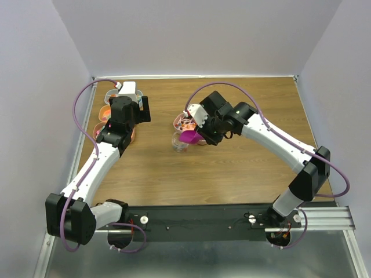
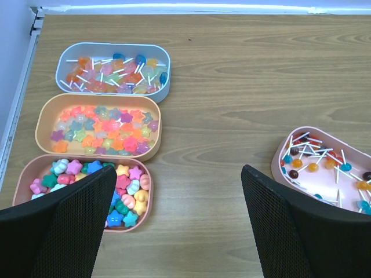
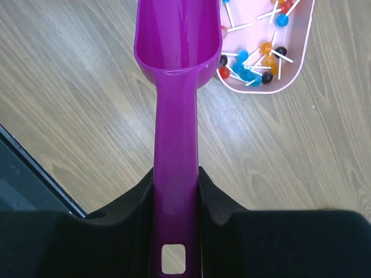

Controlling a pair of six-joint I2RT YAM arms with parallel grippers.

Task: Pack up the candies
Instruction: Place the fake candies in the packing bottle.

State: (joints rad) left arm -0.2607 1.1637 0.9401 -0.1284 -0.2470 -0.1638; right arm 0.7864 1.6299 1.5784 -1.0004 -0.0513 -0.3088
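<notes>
Currently the candies sit sorted in four open trays on the brown wooden table. L wrist view, far to near along the left side:
- blue-grey oval plastic tray w/ small lollipops on white sticks
- peach oval plastic tray just in front of it, w/ flat star gummies in orange, pink, green, purple
- salmon-pink oval plastic tray nearest, w/ chunkier pastel stars and shells

These three lie close in a column; can't tell if their rims touch.

L gripper — jaws spread wide, bare tabletop showing btwn the black mesh-textured fingers. Its left finger hides the near part of the salmon-pink tray.

R gripper — jaws pinching the handle of the magenta plastic scoop, which runs straight out from the wrist w/ the bowl at the far end. In that view the bowl's edge overlaps one end of a pale pink oval plastic tray holding round ball lollipops in red, blue, orange and dark brown, sticks pointing every way.

Top view: the scoop is at mid-table, just beside the pale pink tray, w/ its bowl over a small clear container; can't tell if they touch. The L arm is at the far left over the three trays, well apart from the R arm
</notes>
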